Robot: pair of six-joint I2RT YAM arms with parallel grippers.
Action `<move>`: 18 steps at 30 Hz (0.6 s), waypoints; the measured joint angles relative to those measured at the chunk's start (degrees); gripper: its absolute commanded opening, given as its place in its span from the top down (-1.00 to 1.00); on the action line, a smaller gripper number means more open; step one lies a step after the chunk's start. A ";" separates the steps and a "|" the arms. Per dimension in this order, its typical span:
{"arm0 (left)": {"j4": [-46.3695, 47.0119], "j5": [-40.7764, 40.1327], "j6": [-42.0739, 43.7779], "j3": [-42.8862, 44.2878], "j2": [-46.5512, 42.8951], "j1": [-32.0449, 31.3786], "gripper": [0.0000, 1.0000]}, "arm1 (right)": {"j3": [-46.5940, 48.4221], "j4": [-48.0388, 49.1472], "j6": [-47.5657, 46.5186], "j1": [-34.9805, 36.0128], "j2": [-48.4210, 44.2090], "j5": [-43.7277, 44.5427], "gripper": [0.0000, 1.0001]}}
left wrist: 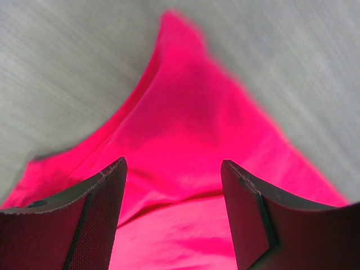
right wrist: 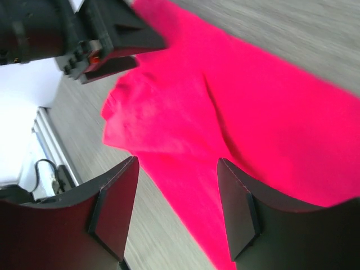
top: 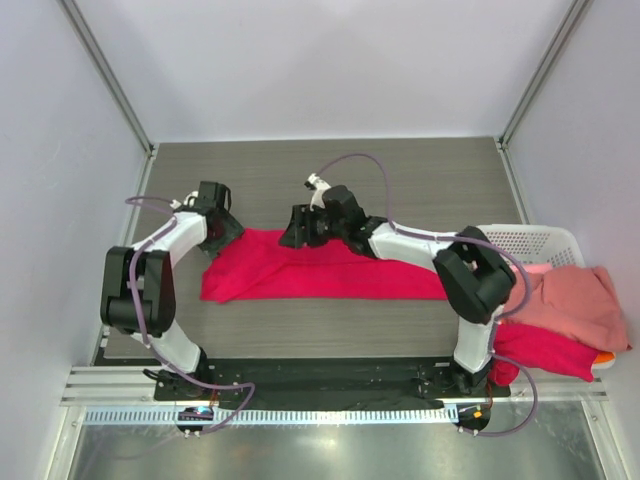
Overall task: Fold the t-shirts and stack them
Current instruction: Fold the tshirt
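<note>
A bright crimson-red t-shirt (top: pixel 320 270) lies on the table as a long folded band, running from left to centre right. My left gripper (top: pixel 222 232) is open just above its far left corner; the left wrist view shows the red cloth (left wrist: pixel 185 152) between and beyond the open fingers. My right gripper (top: pixel 296 230) is open over the shirt's far edge near its middle; the right wrist view shows the red cloth (right wrist: pixel 225 112) and its edge under the open fingers. Neither gripper holds anything. A salmon-pink shirt (top: pixel 575 300), a red one (top: pixel 545 350) and a bit of orange one (top: pixel 604 357) hang from the basket.
A white perforated basket (top: pixel 530 240) stands at the right edge of the table, draped with shirts. The left arm's gripper (right wrist: pixel 107 39) shows at the top left of the right wrist view. White walls enclose the table on the left, far and right sides.
</note>
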 measured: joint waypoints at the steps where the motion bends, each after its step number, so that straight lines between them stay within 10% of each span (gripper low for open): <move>1: -0.94 0.07 -0.28 2.03 1.44 0.17 -0.36 | 2.34 0.02 -0.04 -0.02 2.16 -1.40 -0.25; 18: -9.84 0.39 -1.64 13.22 13.11 0.44 -0.34 | 25.27 4.13 4.22 -0.15 30.64 -16.28 -0.07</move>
